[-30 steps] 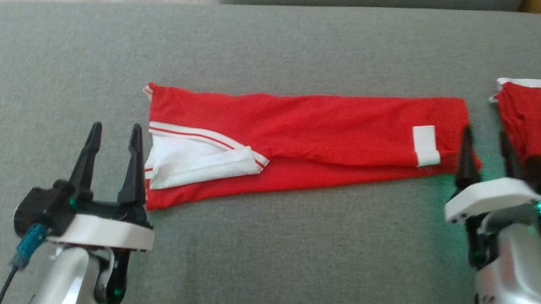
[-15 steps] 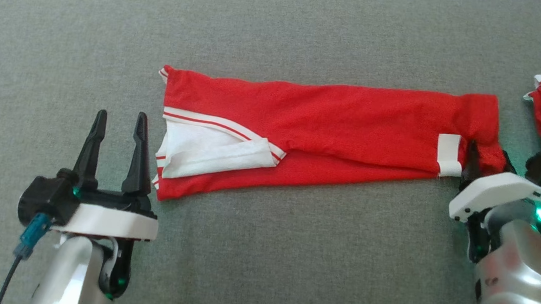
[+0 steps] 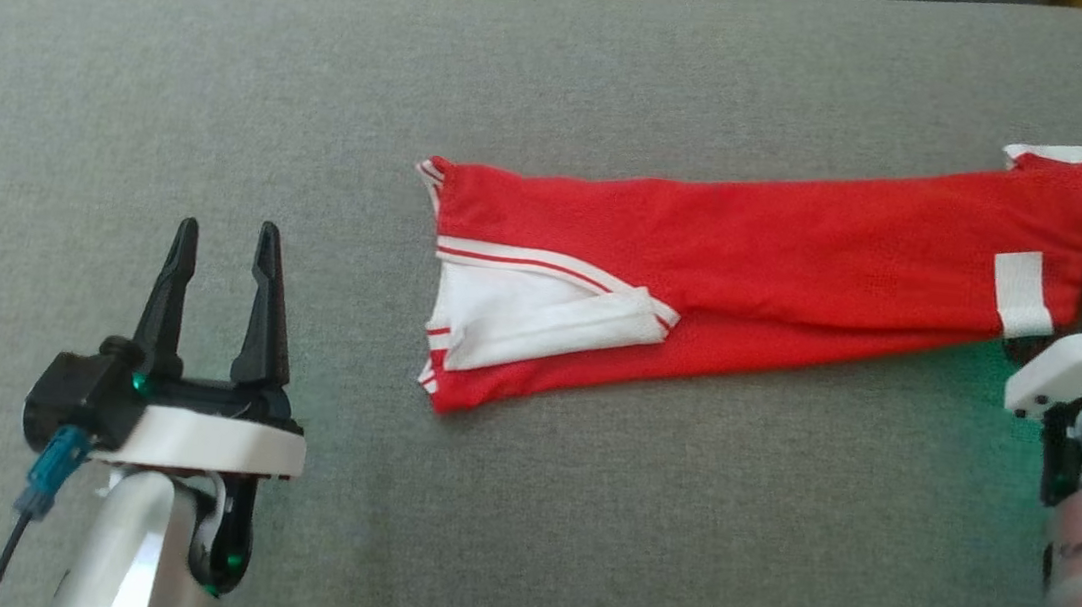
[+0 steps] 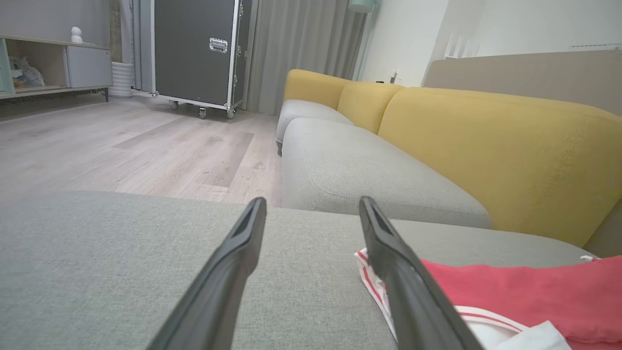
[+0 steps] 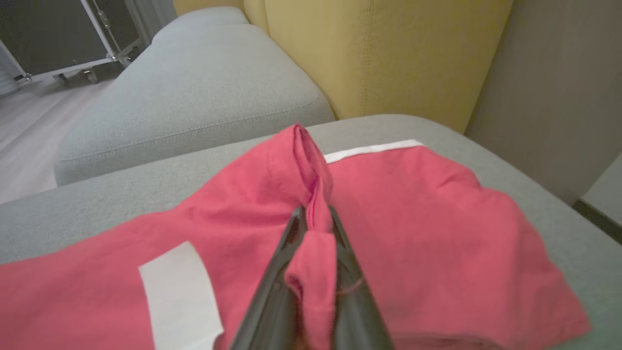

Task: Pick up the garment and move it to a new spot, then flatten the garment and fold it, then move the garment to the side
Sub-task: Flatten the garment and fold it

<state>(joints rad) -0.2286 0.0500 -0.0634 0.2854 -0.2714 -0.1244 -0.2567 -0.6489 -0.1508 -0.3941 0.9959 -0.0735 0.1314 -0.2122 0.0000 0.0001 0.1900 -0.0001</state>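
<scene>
At the right edge of the head view, the right gripper (image 5: 315, 215) is now closed on a pinched ridge of the red folded garment (image 3: 757, 256), near its white label (image 3: 1022, 294); a second ago it stood open. The striped end, before just beside the open, empty left gripper (image 3: 226, 230), now lies well apart from it on the grey cushion (image 3: 518, 522). I judge the folding is still under way.

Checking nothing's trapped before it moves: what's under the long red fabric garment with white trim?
Grey fabric cushion shows around most of the long red garment, which lies mostly flat on it. The right gripper pinches a ridge of its cloth. Anything beneath is covered.
</scene>
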